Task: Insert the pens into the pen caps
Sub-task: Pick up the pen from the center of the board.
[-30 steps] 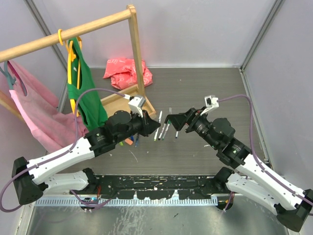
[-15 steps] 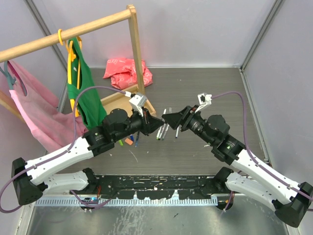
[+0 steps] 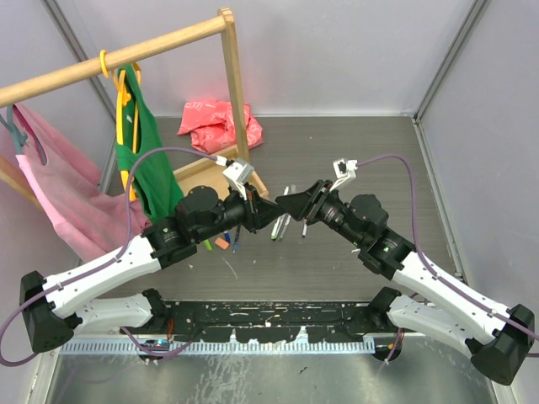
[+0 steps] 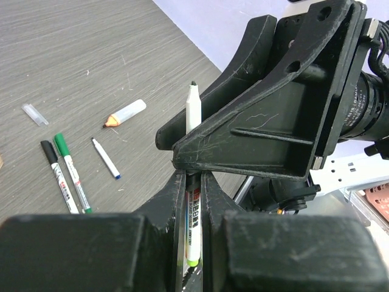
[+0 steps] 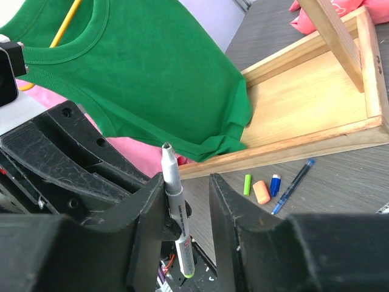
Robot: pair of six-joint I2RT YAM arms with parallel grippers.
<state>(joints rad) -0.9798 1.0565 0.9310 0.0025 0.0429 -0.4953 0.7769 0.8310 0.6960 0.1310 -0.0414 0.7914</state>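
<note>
White-barrelled marker pen with green end (image 4: 192,112) pinched upright between left gripper (image 4: 193,182) fingers, tip clear above; right gripper (image 5: 187,182) jaws spread astride barrel, likely for regrip before capping.

Showed two black fingers (image 5: 234,225) of the right gripper (image 5: 187,185) standing apart, a grey-barrelled pen (image 5: 174,207) upright between them. Rested that pen against the finger on the view's left, dark tip up, green end down, clear of the other finger. Took in the black bulk of the left arm (image 5: 73,158) at lower left. Beyond, caught a green shirt (image 5: 152,67) overlapping one end of a wooden tray (image 5: 316,115). On the grey desk (image 5: 346,176) just before the tray, found a green cap (image 5: 247,184), an orange eraser (image 5: 262,192), a blue cap (image 5: 275,184) and a thin blue pen (image 5: 293,186) close together.
</note>
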